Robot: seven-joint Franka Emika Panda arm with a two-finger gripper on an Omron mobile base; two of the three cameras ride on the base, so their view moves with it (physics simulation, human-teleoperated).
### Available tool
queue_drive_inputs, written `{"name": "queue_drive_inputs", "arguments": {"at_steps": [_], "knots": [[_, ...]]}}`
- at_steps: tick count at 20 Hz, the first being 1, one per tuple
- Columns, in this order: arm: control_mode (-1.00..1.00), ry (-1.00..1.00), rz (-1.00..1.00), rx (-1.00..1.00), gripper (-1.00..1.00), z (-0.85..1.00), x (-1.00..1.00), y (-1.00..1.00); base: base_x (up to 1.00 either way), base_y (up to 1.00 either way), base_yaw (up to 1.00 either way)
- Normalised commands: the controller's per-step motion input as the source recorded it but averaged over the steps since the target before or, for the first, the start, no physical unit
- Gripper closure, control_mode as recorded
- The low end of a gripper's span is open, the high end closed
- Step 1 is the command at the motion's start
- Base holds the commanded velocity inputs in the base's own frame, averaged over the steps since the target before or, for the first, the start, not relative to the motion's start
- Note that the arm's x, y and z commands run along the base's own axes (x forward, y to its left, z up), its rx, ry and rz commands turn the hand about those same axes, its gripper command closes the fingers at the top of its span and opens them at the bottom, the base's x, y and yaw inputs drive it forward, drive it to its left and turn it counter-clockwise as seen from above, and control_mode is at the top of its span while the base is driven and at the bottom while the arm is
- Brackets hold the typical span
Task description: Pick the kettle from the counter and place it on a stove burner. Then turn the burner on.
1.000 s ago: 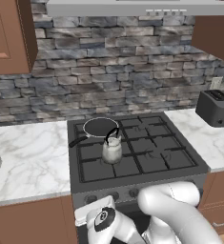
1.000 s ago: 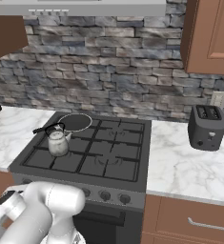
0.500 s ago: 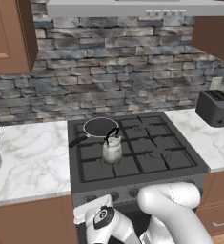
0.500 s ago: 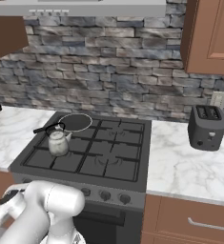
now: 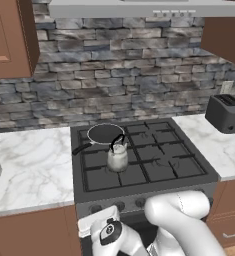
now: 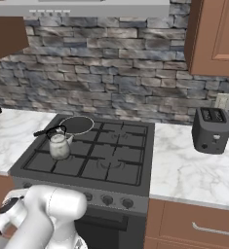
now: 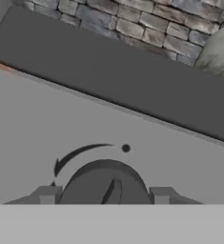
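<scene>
At the stove front, pincer (image 7: 104,194) spread wide, fingertips flanking a burner knob (image 7: 105,183).

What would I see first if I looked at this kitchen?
First, the small silvery-grey kettle with a black arched handle, standing on the front left burner of the dark grey cooktop, just in front of a round black frying pan. Next, the black boxy toaster on the white marble counter to the right. In the hand view, a round dark stove knob sits between the gripper's fingertips.
</scene>
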Motion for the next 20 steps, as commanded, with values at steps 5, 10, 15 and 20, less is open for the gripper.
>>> {"name": "queue_drive_inputs", "arguments": {"at_steps": [5, 10, 15, 20], "knots": [[-1.00, -0.02, 0.48, -0.28, 1.00, -0.15, -0.09, 0.18, 0.00, 0.00, 0.00], [-1.00, 0.02, 0.67, -0.48, 1.00, -0.51, -0.15, 0.22, 0.00, 0.00, 0.00], [-1.00, 0.16, 0.69, -0.53, 1.00, -0.71, -0.22, 0.09, 0.00, 0.00, 0.00], [-1.00, 0.23, 0.68, -0.50, 1.00, -0.73, -0.18, 0.03, 0.00, 0.00, 0.00]]}}
